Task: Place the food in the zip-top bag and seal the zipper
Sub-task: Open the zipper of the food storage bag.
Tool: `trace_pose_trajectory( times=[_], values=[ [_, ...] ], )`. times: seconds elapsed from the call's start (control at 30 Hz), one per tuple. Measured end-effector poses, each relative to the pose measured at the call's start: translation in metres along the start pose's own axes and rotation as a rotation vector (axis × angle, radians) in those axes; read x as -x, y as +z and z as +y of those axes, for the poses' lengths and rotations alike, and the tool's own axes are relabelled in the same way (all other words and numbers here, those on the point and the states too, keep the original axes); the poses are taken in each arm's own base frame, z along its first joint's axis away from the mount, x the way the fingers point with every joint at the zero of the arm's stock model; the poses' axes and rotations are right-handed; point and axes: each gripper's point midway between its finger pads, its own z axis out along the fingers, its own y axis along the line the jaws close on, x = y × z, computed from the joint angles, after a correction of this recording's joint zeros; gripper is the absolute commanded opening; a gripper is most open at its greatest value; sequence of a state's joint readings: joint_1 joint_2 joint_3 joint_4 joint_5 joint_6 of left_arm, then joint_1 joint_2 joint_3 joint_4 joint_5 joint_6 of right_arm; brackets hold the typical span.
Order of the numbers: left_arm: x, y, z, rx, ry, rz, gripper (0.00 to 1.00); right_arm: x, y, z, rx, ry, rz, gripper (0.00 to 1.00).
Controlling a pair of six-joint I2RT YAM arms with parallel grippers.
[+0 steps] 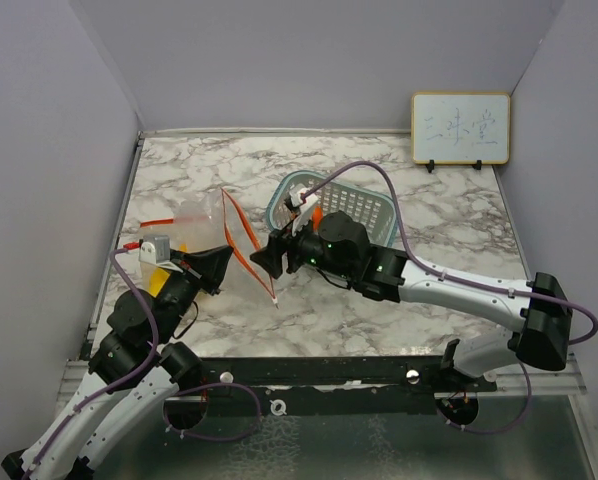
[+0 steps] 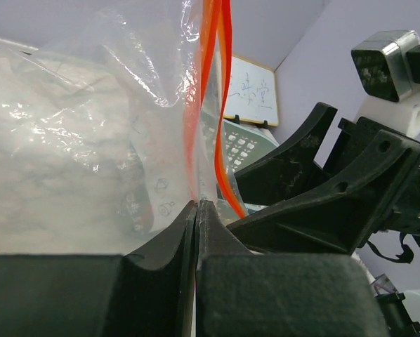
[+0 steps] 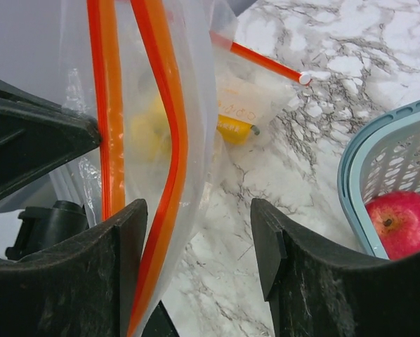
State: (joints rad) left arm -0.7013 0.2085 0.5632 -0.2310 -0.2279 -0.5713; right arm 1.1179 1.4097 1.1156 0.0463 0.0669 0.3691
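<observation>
The clear zip-top bag (image 1: 194, 225) stands held up at the table's left, its orange-red zipper (image 1: 247, 245) running down its open mouth. My left gripper (image 1: 217, 268) is shut on the bag's edge just below the zipper (image 2: 211, 84), jaws pressed together (image 2: 196, 205). My right gripper (image 1: 269, 258) is open, and one zipper strip (image 3: 169, 133) hangs between its jaws (image 3: 196, 242) against the left finger (image 3: 122, 246). Yellow food (image 3: 145, 130) shows blurred through the bag. A red apple (image 3: 401, 225) lies in the teal basket (image 3: 356, 165).
The teal lattice basket (image 1: 364, 205) stands right behind the right wrist, an orange piece (image 1: 319, 215) inside it. A small whiteboard (image 1: 460, 128) leans on the back wall. Grey walls close in the left, back and right. The right gripper's fingers (image 2: 301, 165) fill the left wrist view's right side.
</observation>
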Motion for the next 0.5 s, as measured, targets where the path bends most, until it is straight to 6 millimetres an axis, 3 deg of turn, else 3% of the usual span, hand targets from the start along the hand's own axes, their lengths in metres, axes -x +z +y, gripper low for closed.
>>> trace_pose_trajectory(
  times=[0.1,0.13,0.3,0.4,0.47,0.5],
  values=[
    [0.001,0.0,-0.001,-0.005,-0.004,-0.003,0.0,-0.002,0.003,-0.005,-0.029,0.003,0.001,0.09],
    [0.001,0.0,-0.001,-0.006,-0.005,-0.004,0.0,-0.003,0.004,-0.008,-0.044,0.009,0.0,0.04],
    [0.001,0.0,-0.001,-0.006,-0.005,-0.004,0.0,-0.007,0.001,-0.03,-0.17,0.035,0.006,0.02],
    [0.0,-0.002,0.002,0.009,-0.01,0.0,0.03,-0.01,-0.014,-0.052,-0.29,0.051,-0.011,0.02],
    [-0.002,-0.003,0.007,0.036,-0.014,0.004,0.31,-0.008,-0.028,-0.06,-0.331,0.054,-0.03,0.02],
    [-0.002,-0.004,0.009,0.047,-0.015,0.008,0.4,-0.006,-0.033,-0.061,-0.337,0.056,-0.043,0.02]
  ],
)
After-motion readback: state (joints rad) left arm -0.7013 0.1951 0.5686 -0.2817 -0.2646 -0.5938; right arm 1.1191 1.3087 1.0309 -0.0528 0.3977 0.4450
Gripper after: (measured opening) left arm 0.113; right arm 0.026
